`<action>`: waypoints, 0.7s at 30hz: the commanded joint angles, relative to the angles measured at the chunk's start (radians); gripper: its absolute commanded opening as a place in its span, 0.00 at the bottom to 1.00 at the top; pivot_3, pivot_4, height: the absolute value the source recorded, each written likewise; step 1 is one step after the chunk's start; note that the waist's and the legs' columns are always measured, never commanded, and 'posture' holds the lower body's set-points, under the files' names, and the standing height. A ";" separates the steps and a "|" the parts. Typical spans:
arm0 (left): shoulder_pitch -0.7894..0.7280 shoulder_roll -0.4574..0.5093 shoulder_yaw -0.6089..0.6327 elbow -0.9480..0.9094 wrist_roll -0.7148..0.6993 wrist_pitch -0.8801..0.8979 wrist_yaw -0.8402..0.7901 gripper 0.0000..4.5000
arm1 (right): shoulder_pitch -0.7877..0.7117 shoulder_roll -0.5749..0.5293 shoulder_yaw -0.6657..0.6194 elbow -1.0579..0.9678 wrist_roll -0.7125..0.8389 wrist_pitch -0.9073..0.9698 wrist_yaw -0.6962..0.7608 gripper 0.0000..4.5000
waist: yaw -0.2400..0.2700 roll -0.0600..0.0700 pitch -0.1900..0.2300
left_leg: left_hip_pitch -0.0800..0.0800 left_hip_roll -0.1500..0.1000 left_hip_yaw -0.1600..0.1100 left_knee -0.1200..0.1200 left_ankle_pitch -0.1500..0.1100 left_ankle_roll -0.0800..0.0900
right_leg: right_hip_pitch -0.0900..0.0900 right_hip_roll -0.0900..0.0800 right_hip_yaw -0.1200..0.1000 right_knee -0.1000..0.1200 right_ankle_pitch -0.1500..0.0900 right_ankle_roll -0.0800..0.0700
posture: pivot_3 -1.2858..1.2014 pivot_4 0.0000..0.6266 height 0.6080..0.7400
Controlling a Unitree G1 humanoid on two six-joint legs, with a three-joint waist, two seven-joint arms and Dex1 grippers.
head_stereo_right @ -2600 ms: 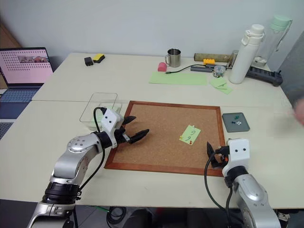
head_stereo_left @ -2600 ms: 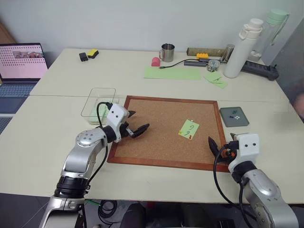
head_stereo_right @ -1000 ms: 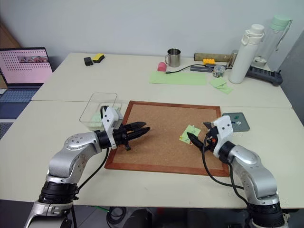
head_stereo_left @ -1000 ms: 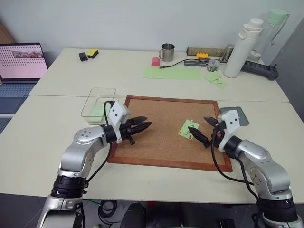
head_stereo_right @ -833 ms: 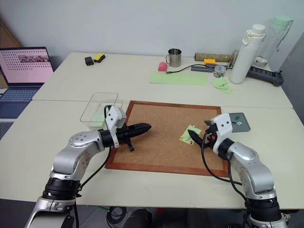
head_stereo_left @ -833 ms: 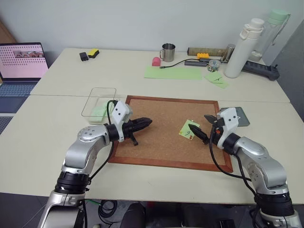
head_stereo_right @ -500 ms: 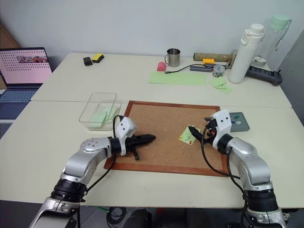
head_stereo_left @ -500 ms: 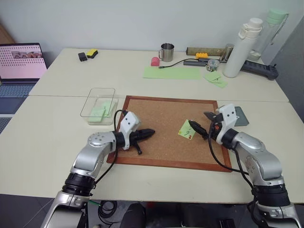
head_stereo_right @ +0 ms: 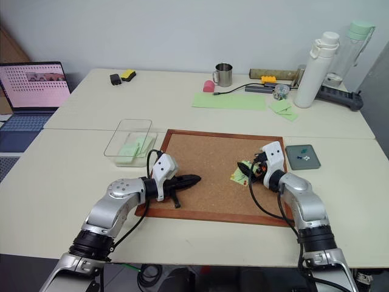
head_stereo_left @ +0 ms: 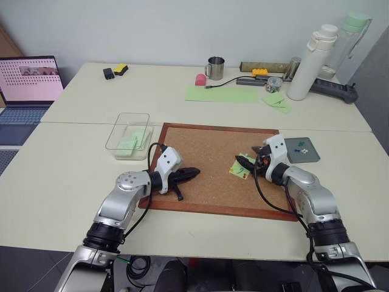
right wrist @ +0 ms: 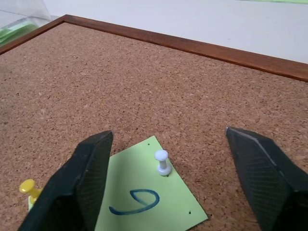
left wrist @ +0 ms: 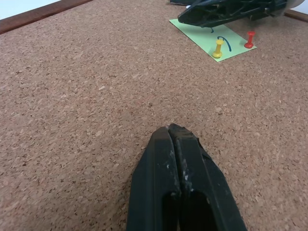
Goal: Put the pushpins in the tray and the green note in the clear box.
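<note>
Right gripper, fingers spread, straddles a white pushpin standing in the green note, which lies flat on the corkboard. A yellow pushpin and a red pushpin stand in the same note. Left gripper, fingers pressed together and holding nothing, rests low over bare cork well apart from the note. Beside the corkboard's right edge sits the tray, with small pins already in it; beside its left edge sits the clear box, holding green paper.

Risk, as a judgement: closing off-centre could tip the white pin or let it slip out; with no hold-down on the paper, pulling could lift or tear the note.

Hidden or unclear: the note is cut off at the right wrist view's edge; pin count in the tray cannot be made out.
</note>
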 commanded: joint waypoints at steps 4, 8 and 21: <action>0.026 0.011 -0.010 -0.004 0.022 0.009 0.004 0.00 | -0.011 0.009 0.008 0.021 -0.023 -0.050 0.027 0.55 | -0.001 0.001 -0.001 | 0.000 0.000 0.000 0.000 0.000 0.000 | 0.000 0.000 0.000 0.000 0.000 0.000 | 0.52 0.24 1.00; 0.031 0.015 -0.008 -0.010 0.022 0.010 0.005 0.00 | -0.006 0.003 0.027 0.029 -0.052 -0.086 0.041 0.37 | -0.001 0.001 -0.001 | 0.000 0.000 0.000 0.000 0.000 0.000 | 0.000 0.000 0.000 0.000 0.000 0.000 | 0.52 0.24 1.00; 0.036 0.016 -0.012 -0.007 0.030 0.008 0.003 0.00 | 0.016 0.014 -0.019 -0.071 -0.002 -0.122 0.072 0.00 | -0.001 0.001 -0.001 | 0.000 0.000 0.000 0.000 0.000 0.000 | 0.000 0.000 0.000 0.000 0.000 0.000 | 0.52 0.24 1.00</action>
